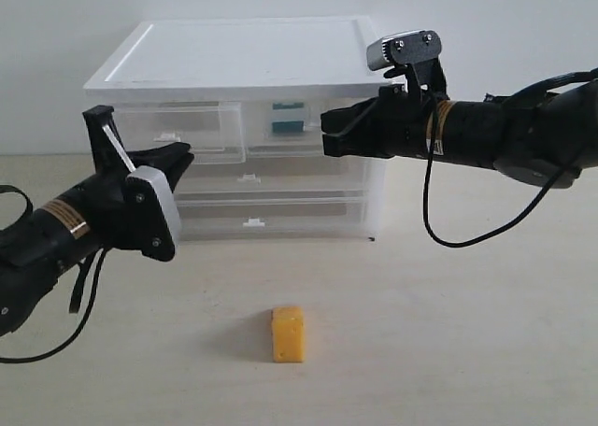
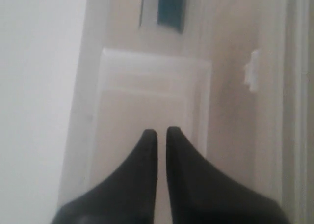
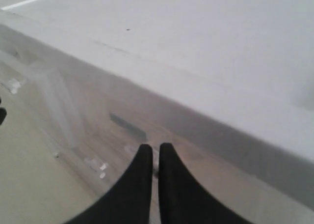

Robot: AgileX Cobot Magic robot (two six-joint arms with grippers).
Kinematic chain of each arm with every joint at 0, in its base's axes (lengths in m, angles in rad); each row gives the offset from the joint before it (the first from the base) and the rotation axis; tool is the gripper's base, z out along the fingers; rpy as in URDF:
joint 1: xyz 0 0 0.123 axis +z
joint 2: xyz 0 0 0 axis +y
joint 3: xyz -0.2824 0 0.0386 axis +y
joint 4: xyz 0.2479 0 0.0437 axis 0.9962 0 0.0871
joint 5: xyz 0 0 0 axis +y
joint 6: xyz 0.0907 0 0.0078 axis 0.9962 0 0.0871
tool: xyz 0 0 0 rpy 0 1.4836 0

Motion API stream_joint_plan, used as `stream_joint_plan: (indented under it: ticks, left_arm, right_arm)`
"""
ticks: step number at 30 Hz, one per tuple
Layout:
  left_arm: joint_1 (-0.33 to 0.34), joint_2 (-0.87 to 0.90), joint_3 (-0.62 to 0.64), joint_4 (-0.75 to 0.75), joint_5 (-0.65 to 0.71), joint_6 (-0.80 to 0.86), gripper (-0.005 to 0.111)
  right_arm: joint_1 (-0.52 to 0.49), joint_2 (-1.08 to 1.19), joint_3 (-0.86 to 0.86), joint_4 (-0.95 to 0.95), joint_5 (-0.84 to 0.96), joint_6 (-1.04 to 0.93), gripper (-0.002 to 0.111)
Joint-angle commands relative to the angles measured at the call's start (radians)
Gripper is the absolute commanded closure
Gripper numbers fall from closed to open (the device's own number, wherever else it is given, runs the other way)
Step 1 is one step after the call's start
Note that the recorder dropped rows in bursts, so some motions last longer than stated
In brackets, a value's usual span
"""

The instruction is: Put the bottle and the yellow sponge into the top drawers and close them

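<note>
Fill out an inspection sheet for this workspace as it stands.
Surface: pale table, no spills seen.
Job's things: bottle inside the right top drawer; yellow sponge on the table in front of the cabinet, not yet stowed.
Clutter: nothing seen.
Grippers: left gripper shut, at the left top drawer; right gripper shut, at the right top drawer's front.
Cables: black cables hang loose under both arms, clear of the sponge.
Surroundings: plain white wall behind the cabinet.
</note>
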Motion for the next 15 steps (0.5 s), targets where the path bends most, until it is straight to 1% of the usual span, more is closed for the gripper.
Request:
stream_joint_plan:
  ticks: [1, 6, 9, 12, 14, 15]
  left_arm:
    - [-0.014, -0.039, 0.046, 0.004, 0.003, 0.004, 0.103]
    - [-0.014, -0.046, 0.073, -0.011, 0.001, 0.029, 0.103]
    - [-0.014, -0.046, 0.087, -0.030, -0.058, 0.061, 0.103]
    - [-0.014, -0.054, 0.097, -0.064, -0.061, 0.054, 0.103]
    - [-0.014, -0.058, 0.101, -0.082, -0.061, -0.004, 0.097]
    - [-0.014, -0.060, 0.101, -0.084, -0.061, -0.035, 0.091]
  right_arm:
    - [0.010, -0.013, -0.012, -0.003, -0.062, 0.004, 0.108]
    - [0.010, -0.013, -0.012, -0.003, -0.062, 0.004, 0.108]
    - [0.010, -0.013, -0.012, -0.003, -0.062, 0.004, 0.108]
    - [0.010, -0.013, -0.012, -0.003, -0.062, 0.004, 0.108]
    - [0.010, -0.013, -0.012, -0.003, -0.060, 0.004, 0.108]
    - [0.010, -0.013, -0.012, -0.003, -0.058, 0.004, 0.108]
